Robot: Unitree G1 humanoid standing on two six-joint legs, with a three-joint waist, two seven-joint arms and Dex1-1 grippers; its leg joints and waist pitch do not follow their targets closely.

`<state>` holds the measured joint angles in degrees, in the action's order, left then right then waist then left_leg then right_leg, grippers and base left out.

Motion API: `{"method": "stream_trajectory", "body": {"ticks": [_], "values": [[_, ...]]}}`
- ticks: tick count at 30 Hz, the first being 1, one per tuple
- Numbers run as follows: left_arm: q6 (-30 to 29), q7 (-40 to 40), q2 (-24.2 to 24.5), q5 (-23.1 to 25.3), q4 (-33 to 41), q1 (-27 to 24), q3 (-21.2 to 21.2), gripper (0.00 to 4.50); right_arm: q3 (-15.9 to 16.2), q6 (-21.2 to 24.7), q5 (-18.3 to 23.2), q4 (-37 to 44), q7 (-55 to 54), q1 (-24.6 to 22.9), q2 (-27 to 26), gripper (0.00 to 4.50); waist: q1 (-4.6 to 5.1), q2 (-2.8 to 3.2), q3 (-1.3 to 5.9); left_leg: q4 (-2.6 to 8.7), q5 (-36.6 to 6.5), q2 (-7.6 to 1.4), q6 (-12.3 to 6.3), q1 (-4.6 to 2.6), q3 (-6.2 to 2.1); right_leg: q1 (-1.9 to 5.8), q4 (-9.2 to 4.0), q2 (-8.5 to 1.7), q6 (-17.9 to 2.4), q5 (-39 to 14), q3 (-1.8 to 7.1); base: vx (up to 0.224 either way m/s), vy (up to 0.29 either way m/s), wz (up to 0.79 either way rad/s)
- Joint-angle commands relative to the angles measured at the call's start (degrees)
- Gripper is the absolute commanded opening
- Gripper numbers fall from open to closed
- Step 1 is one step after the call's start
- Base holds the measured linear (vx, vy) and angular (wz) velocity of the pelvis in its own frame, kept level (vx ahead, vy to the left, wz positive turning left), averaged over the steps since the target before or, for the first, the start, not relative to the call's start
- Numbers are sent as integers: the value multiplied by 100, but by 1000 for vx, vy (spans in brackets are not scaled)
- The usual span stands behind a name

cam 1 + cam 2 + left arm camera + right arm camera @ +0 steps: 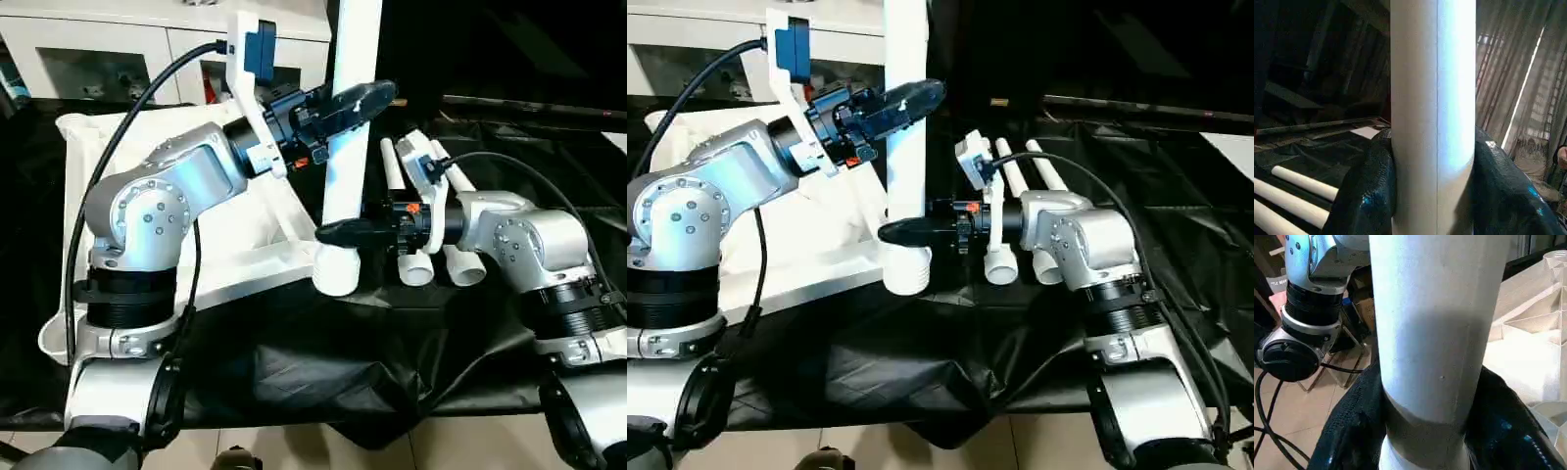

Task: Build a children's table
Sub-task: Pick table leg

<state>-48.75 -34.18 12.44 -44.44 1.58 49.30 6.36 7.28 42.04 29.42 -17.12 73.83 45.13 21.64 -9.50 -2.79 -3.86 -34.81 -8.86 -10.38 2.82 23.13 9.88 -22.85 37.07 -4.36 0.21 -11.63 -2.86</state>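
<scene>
One white leg (348,147) stands upright in the near-right corner socket (336,272) of the white tabletop (98,132), which lies ribbed side up on black cloth. My left gripper (358,103) is shut on the leg high up, and its black fingers (1364,196) press both sides of the tube (1432,98). My right gripper (338,232) is shut on the same leg just above the socket. Its fingers (1352,431) hug the tube (1435,333), with the tabletop's ribs (1528,333) beside it.
Loose white legs (397,176) lie side by side on the black cloth behind my right forearm. A white cabinet (98,49) with glass doors stands at the back left. The cloth hangs over the table's front edge (323,411).
</scene>
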Motion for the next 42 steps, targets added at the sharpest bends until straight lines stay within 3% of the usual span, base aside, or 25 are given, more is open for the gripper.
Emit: {"method": "stream_trajectory", "body": {"ticks": [1,7,18,19,21,24,37,38,42], "values": [[-21,-50,-37,-107,171,54,-53,175,84,-39,-33,-49,74,86,18,222,2,18,482,365,-845,-236,187,-177,-64,287,-381,-373,-1254,-305,208,0,0,0],[-88,-220,24,-176,269,12,-128,175,104,-57,-67,-39,37,67,1,290,-3,26,487,363,-824,-237,202,-180,-65,285,-369,-371,-1296,-221,203,0,0,0],[-161,-393,108,-240,401,-61,-221,175,86,-23,-35,-41,72,69,3,299,2,44,481,375,-938,-235,251,-179,-70,289,-381,-367,-1251,-320,206,0,0,0],[-170,-398,103,-236,406,-61,-219,175,83,-11,-24,-29,83,64,7,262,1,45,485,373,-929,-236,251,-182,-69,289,-379,-367,-1254,-305,206,0,0,0],[-171,-404,99,-233,399,-56,-219,175,81,6,-7,-15,104,58,12,262,2,49,486,370,-927,-235,241,-182,-70,288,-376,-363,-1268,-248,206,0,0,0],[-174,-402,84,-231,381,-38,-215,175,81,21,9,-4,130,55,15,220,4,47,489,368,-881,-234,232,-177,-71,293,-367,-363,-1282,-190,204,0,0,0],[-243,-338,45,-269,384,-38,-204,175,27,13,61,51,176,-18,4,195,-1,53,489,365,-903,-234,231,-182,-71,289,-367,-361,-1305,-185,205,0,0,0],[-247,-337,50,-269,395,-40,-204,231,3,-16,52,48,130,-32,-10,195,0,52,487,366,-913,-231,235,-182,-69,291,-371,-364,-1307,-205,204,0,0,0],[-172,-207,-32,-326,365,-68,-30,255,-133,-59,77,81,-50,-107,-75,195,-1,70,490,366,-922,-235,253,-181,-74,290,-365,-367,-1321,-180,203,0,0,0]]}}
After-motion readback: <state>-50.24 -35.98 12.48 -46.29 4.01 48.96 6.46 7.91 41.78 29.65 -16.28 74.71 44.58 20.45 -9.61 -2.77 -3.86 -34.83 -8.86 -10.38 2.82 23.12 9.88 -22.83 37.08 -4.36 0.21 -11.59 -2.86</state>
